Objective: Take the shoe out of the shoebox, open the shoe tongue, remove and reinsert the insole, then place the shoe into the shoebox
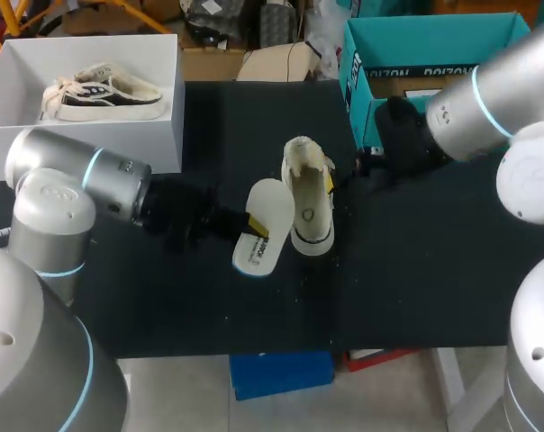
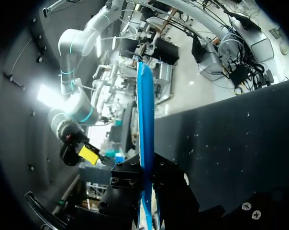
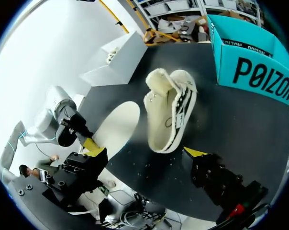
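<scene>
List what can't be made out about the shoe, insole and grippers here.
1. Yellow tips of the left gripper: in the left wrist view, hidden by the edge-on insole and black finger mounts.
2. Fingers of the right gripper: in the head view, lost against the black table.
3. Inside of the shoe's toe: covered by the upper in the head view and in the right wrist view.

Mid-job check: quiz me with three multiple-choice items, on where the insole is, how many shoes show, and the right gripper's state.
1. The insole is: A in the left gripper, beside the loose shoe; B inside the loose shoe; C in the white shoebox.
2. Shoes in view: A one; B two; C three.
3. The right gripper is: A open; B shut on the insole; C shut on the loose shoe.
Key: 1 A, fingers clamp it from both sides. 2 B, the loose shoe plus the boxed shoe. 3 A, its fingers stand apart, touching nothing.
</scene>
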Available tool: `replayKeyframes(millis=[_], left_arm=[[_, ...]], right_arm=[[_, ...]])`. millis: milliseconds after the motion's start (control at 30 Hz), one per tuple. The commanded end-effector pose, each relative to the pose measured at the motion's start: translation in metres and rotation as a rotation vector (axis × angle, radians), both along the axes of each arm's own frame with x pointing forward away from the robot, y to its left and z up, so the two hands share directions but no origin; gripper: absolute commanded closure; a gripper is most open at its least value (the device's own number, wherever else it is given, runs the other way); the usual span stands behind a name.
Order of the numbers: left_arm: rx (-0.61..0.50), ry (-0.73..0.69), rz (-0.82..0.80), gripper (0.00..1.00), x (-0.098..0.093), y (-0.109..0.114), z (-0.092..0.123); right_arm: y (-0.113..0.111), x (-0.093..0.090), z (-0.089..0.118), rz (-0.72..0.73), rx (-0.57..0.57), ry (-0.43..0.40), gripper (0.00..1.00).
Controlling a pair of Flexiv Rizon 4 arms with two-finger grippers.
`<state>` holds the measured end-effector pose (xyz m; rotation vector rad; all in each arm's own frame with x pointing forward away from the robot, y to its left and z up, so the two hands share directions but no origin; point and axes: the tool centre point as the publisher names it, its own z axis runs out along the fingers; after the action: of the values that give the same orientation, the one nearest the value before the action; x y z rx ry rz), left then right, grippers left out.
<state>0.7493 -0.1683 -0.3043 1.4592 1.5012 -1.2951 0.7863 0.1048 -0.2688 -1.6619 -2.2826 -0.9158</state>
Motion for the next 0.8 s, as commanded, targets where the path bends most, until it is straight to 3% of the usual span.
replayKeyframes(millis=[33,500,800], left_arm=[[0.029,0.02,-0.022,1.0,0.003,-0.005,-0.003],[0.126,0.113,-0.138,1.0,0.006,-0.03,-0.013],[0.232,0.171,-0.303,1.0,0.007,-0.05,-0.015]], right_arm=[[-0.007,-0.009,0.0,-0.006,0.021,-0.02,0.0],[-0.007,-0.009,0.0,-0.006,0.021,-0.02,0.0],[-0.007,-0.009,0.0,-0.006,0.021,-0.02,0.0]])
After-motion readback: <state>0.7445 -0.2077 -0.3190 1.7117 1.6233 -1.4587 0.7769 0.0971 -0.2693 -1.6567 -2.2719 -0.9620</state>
